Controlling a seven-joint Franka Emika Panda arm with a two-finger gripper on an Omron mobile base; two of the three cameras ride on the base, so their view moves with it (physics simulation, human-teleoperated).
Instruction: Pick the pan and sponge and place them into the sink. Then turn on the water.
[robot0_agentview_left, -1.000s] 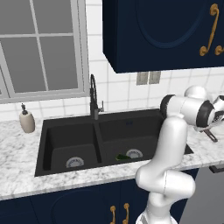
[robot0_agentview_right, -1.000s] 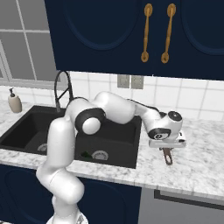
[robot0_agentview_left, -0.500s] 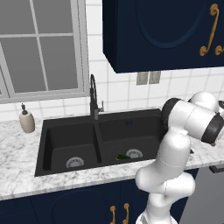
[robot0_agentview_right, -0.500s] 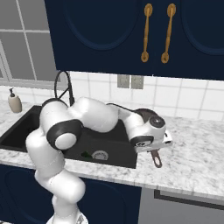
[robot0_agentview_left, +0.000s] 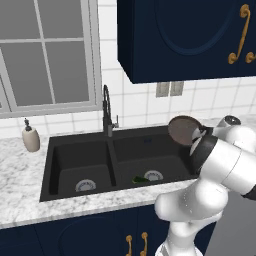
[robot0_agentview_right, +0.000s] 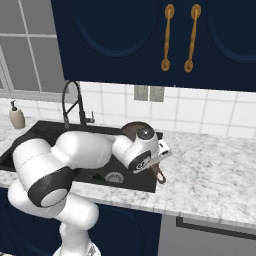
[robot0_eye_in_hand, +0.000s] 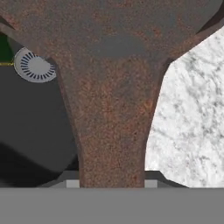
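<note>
Pan (robot0_agentview_left: 183, 129) held over the sink's (robot0_agentview_left: 75, 150) right edge.
Fingers (robot0_eye_in_hand: 74, 180) clenched its handle; sponge (robot0_agentview_left: 139, 179) lay in the right basin.

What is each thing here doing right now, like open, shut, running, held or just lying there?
pan: held in the air, tilted, over the sink's right edge
gripper: shut on the pan's handle
sponge: lying in the right basin by the drain
sink: no water in it
faucet: off, no stream
upper cabinets: doors shut
</note>
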